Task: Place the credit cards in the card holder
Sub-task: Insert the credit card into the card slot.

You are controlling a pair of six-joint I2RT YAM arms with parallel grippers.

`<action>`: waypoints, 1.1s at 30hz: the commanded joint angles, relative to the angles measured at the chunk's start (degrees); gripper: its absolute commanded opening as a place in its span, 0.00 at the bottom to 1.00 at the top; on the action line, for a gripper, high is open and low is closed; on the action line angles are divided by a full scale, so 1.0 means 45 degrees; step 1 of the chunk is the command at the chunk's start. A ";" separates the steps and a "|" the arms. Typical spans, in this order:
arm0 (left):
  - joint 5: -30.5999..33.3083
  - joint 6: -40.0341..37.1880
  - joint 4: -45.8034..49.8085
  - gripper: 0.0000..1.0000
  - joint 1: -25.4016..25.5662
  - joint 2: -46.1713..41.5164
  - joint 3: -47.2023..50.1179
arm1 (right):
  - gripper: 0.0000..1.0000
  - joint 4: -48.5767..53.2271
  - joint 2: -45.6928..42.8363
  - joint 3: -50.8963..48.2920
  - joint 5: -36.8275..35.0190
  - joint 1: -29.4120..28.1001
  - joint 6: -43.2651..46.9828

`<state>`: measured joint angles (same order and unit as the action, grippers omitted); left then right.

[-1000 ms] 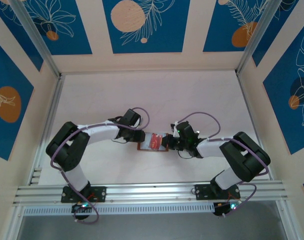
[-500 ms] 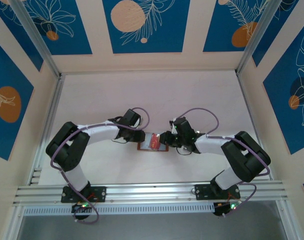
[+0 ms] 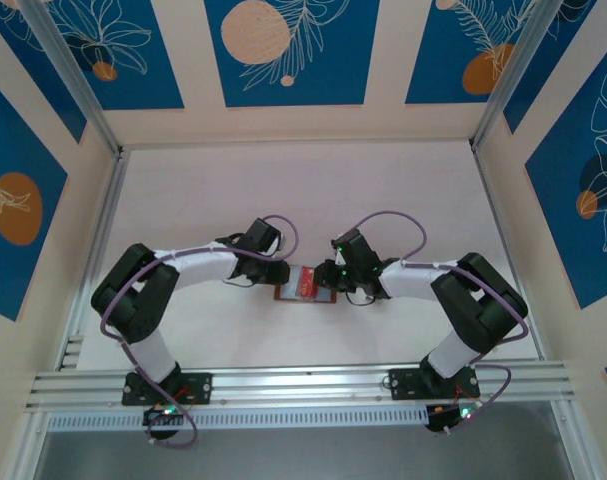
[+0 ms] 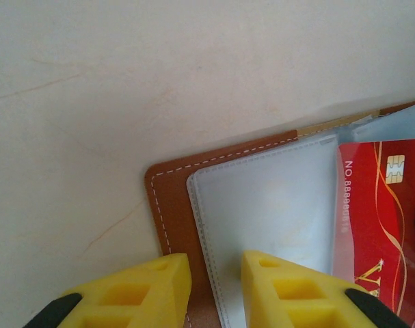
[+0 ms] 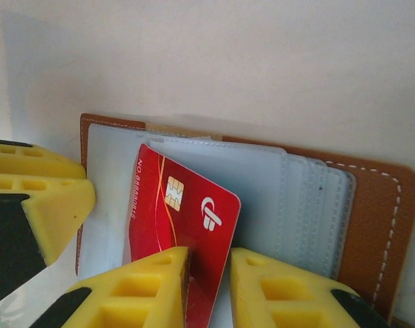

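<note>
The card holder [image 3: 285, 295] lies open and flat on the table between the two arms, brown leather with clear inner pockets [image 5: 303, 198]. A red credit card [image 5: 173, 212] with a gold chip lies tilted on the pockets. Its lower end runs between the yellow fingers of my right gripper [image 5: 208, 263]. The left finger touches the card and a small gap shows at the right finger, so the jaws stand slightly open. My left gripper [image 4: 216, 273] rests on the holder's left edge [image 4: 169, 205], jaws narrowly open over the leather and the pocket seam. The card [image 4: 378, 219] lies to its right.
The pale tabletop [image 3: 313, 190] stretches away behind the holder, with patterned blue walls on three sides. An aluminium rail [image 3: 303, 385] crosses the near edge by the arm bases. My left gripper's finger [image 5: 36, 198] lies close to the card's left side.
My right wrist has swung left and a little further back, closer over the holder. The left arm and the holder have stayed put.
</note>
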<state>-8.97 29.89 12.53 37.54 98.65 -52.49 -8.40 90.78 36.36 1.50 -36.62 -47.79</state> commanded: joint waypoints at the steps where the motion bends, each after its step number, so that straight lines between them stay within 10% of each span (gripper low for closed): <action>1: 0.0139 -0.0016 0.0342 0.28 -0.0094 0.0578 0.0590 | 0.23 0.0219 0.0168 0.0280 0.0340 -0.0077 0.0191; 33: 0.0021 0.0170 0.0149 0.28 0.0049 0.0499 0.0619 | 0.09 -0.2293 0.1845 0.0483 0.1642 -0.0765 -0.0948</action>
<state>-9.37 29.95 11.07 37.52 98.63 -51.99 -16.73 97.51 38.94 8.97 -37.78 -50.15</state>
